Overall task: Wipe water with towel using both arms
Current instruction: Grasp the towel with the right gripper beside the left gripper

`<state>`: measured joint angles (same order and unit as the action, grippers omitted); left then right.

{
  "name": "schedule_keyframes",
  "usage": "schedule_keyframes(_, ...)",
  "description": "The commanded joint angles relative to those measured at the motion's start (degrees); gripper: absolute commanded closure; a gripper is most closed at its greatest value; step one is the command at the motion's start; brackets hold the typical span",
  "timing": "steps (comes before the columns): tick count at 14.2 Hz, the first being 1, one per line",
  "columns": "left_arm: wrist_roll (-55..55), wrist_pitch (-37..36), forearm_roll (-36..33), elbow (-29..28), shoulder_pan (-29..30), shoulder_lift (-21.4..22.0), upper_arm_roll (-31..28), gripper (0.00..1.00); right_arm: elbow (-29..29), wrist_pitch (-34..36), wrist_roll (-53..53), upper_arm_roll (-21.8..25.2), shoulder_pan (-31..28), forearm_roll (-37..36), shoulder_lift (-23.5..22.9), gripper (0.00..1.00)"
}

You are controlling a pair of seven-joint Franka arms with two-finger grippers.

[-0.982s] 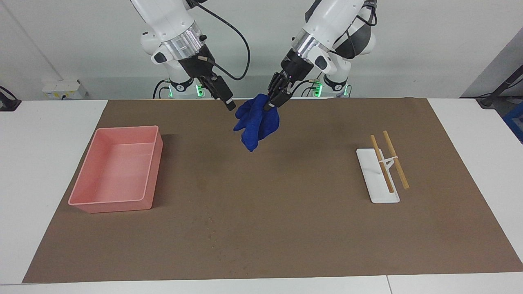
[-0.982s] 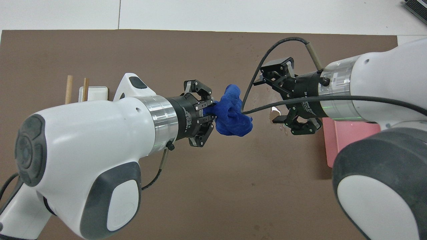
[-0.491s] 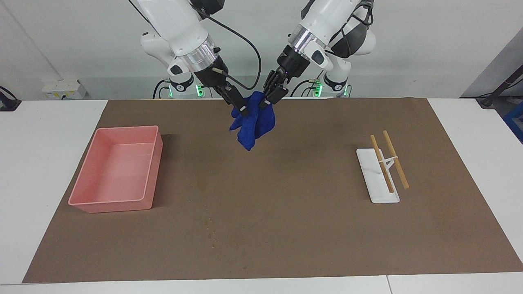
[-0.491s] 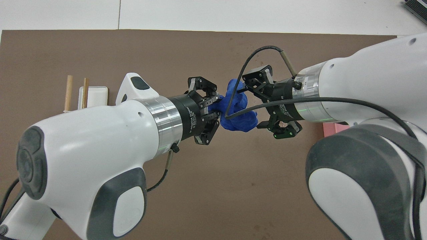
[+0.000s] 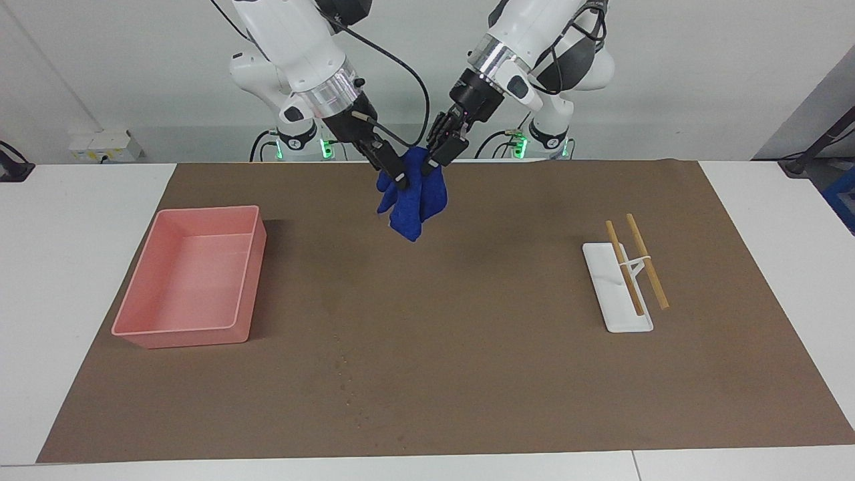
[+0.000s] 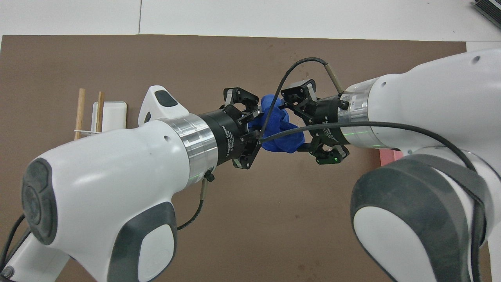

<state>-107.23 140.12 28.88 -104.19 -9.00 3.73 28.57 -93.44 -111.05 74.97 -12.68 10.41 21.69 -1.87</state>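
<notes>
The towel is a royal-blue wad hanging in the air over the brown mat's edge nearest the robots. My left gripper is shut on the towel's top. My right gripper is open and pressed up against the wad from the pink tub's side. In the overhead view one of its fingers lies above the wad and the other below, with my left gripper facing it. The water shows as a faint smudge with tiny specks on the mat, farther from the robots than the towel.
A pink tub stands on the mat at the right arm's end. At the left arm's end, a white tray carries two wooden sticks on a small rack. A brown mat covers most of the white table.
My right gripper has swung in from beside the towel until its open fingers straddle the wad. My left gripper has lifted the towel slightly and carried it toward the right arm.
</notes>
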Motion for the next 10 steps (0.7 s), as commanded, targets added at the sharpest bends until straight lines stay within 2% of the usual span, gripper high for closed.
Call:
schedule_keyframes(1, 0.4, 1.0, 1.3, -0.8, -1.4, 0.8, -0.6, 1.00, -2.7, -3.6, 0.5, -0.2, 0.0, 1.3, 1.5, 0.03)
schedule_keyframes(3, 0.5, 0.8, 1.3, -0.8, -1.3, 0.8, -0.6, 1.00, -3.0, -3.9, -1.2, -0.3, 0.0, 1.3, 1.4, 0.05)
schedule_keyframes(5, 0.5, 0.8, 1.3, -0.8, -1.4, 0.8, -0.6, 1.00, -3.6, -7.1, -2.8, -0.3, 0.0, 1.3, 1.4, 0.05)
schedule_keyframes(6, 0.5, 0.7, 1.3, -0.8, -1.4, 0.8, -0.6, 1.00, -3.7, -7.3, -3.0, -0.2, 0.0, 1.3, 1.4, 0.10)
schedule_keyframes(7, 0.5, 0.8, 1.3, -0.8, -1.4, 0.8, -0.6, 1.00, -3.8, -7.2, -2.9, -0.3, 0.0, 1.3, 1.4, 0.21)
schedule_keyframes(8, 0.5, 0.8, 1.3, -0.8, -1.4, 0.8, -0.6, 1.00, -3.9, -7.0, -3.0, -0.3, 0.0, 1.4, 1.5, 0.65)
schedule_keyframes(9, 0.5, 0.8, 1.3, -0.8, -1.4, 0.8, -0.6, 1.00, -3.9, -6.5, -2.9, -0.3, 0.0, 2.2, 1.4, 1.00)
schedule_keyframes(10, 0.5, 0.9, 1.3, -0.8, -1.4, 0.8, -0.6, 1.00, -3.9, -6.3, -2.9, -0.4, 0.0, 2.9, 1.5, 1.00)
